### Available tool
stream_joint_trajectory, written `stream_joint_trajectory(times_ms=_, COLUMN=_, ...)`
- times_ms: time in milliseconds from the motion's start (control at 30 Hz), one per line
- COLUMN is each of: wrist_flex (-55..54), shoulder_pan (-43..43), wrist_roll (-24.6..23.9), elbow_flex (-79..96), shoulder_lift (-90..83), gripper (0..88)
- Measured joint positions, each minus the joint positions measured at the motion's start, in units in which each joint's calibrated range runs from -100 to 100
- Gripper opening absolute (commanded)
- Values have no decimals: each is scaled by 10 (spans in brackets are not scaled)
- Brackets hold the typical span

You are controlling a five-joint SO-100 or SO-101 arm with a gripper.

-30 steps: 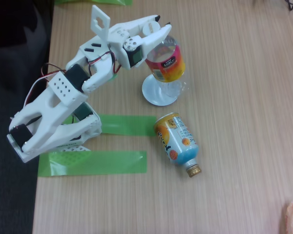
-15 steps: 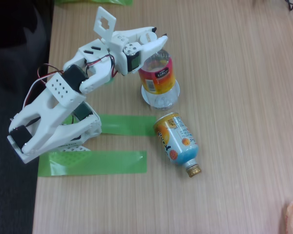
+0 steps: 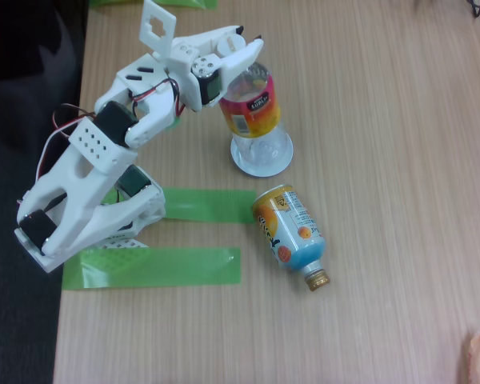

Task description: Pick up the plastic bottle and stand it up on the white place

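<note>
Fixed view, one entry per item.

Item: the plastic bottle. Sits directly between and below my fingertips, its upper end at my fingers and its clear lower end reaching down and toward the camera from them. Red-pink and yellow label faces the camera. The white cap shows between my fingers.

Item: my gripper. Fingers parted about as wide as the bottle's top and closed around it; the white fingers are around the cap and neck, above the label. It looks held, though exact pad contact is hidden from this angle.

Item: bottle orientation. Long axis close to upright, leaning slightly, top tipped toward my fingers and up-left in the frame, base down-right.

Item: the white place. Below my fingers, under the bottle's clear base, which rests on or just above the disc; I cannot tell which.

Item: orange-and-blue bottle. Well below my fingers, lying on its side on the wooden table, gold cap pointing away from them, down-right.

Item: green tape strips. Near my arm's base, apart from my fingers.
</note>
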Motion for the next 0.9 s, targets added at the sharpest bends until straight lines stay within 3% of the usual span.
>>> stream_joint_trajectory(times_ms=900, wrist_flex=0, shoulder_pan=-28, wrist_roll=-1, elbow_flex=15, shoulder_lift=0, gripper=23)
